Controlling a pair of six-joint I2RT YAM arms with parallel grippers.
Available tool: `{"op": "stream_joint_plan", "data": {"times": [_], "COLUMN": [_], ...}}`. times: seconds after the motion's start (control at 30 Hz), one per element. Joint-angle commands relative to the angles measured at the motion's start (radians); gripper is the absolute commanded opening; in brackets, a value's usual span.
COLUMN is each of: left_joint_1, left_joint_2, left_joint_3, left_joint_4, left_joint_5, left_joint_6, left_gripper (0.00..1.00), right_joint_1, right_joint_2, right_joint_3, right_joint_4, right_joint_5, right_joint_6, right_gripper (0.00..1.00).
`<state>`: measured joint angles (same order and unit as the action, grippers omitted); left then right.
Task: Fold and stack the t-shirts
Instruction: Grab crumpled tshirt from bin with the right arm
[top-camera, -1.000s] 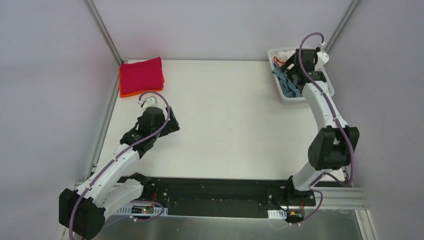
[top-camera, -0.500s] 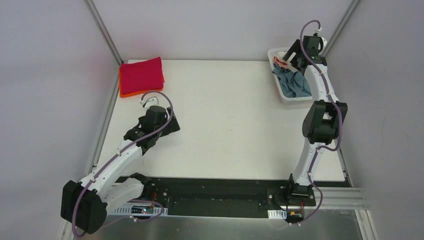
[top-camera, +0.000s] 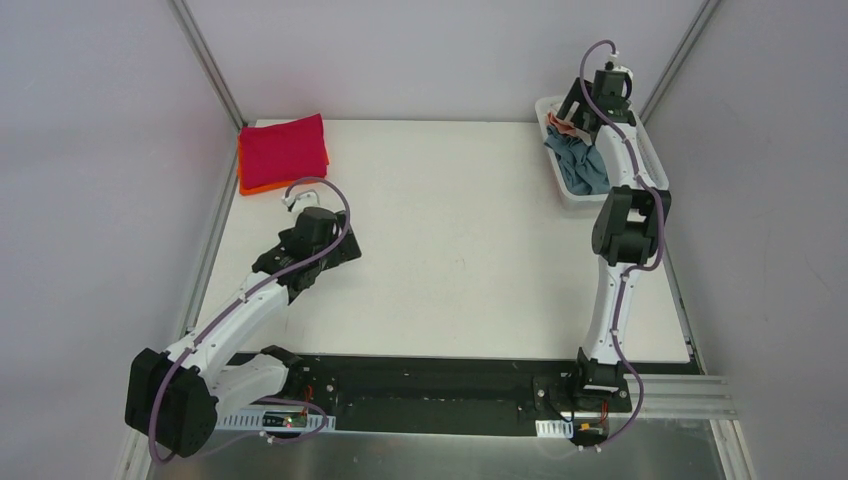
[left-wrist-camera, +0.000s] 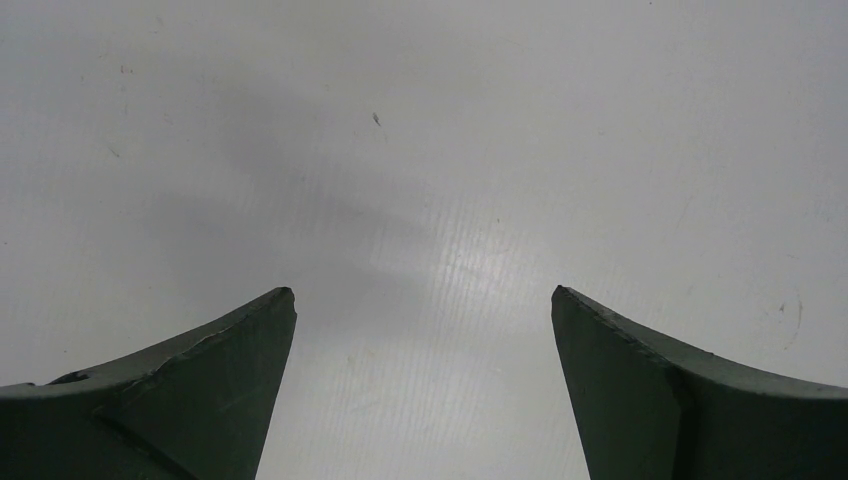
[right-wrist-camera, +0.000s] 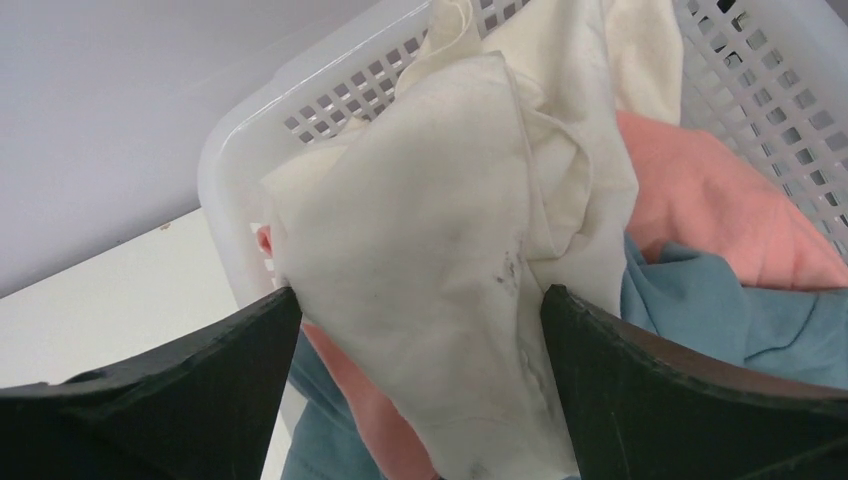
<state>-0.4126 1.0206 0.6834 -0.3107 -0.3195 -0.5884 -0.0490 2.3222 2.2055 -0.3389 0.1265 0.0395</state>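
A folded crimson red t-shirt (top-camera: 283, 150) lies on a folded orange one (top-camera: 262, 186) at the table's back left. The white mesh basket (top-camera: 563, 195) at the back right holds crumpled shirts: cream-white (right-wrist-camera: 440, 230), salmon pink (right-wrist-camera: 720, 210) and grey-blue (right-wrist-camera: 720, 310). My right gripper (right-wrist-camera: 420, 295) is open over the basket's far end (top-camera: 575, 118), jaws on either side of a raised fold of the cream-white shirt. My left gripper (left-wrist-camera: 424, 292) is open and empty, low over bare table at the left (top-camera: 345, 250).
The white table (top-camera: 460, 230) is bounded by metal frame posts at the back corners and grey walls. The basket's mesh wall (right-wrist-camera: 330, 70) stands close in front of the right gripper. A black rail runs along the near edge.
The right arm has stretched further back, and its gripper has moved from the basket's middle to its far end, over the cream-white shirt. The left arm has shifted slightly.
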Motion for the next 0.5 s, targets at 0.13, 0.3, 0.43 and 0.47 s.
{"op": "stream_joint_plan", "data": {"times": [0.13, 0.3, 0.43, 0.47], "left_joint_1": [-0.004, -0.004, -0.003, -0.003], "left_joint_2": [0.026, 0.028, 0.028, 0.028], "left_joint_3": [0.051, 0.055, 0.059, 0.060], "left_joint_4": [0.018, 0.018, 0.018, 0.018], "left_joint_5": [-0.031, -0.035, -0.032, -0.030], "left_joint_6": [0.002, 0.008, 0.009, 0.008], "left_gripper": [0.99, 0.99, 0.99, 0.99], "right_joint_1": [-0.001, -0.012, -0.027, -0.031], "right_joint_2": [0.063, 0.070, 0.055, 0.047], "right_joint_3": [0.083, 0.083, 0.082, 0.083], "right_joint_4": [0.109, 0.140, 0.182, 0.197], "right_joint_5": [0.038, 0.047, 0.045, 0.049], "right_joint_6": [0.009, 0.067, 0.116, 0.124], "right_gripper": [0.78, 0.37, 0.16, 0.14]}}
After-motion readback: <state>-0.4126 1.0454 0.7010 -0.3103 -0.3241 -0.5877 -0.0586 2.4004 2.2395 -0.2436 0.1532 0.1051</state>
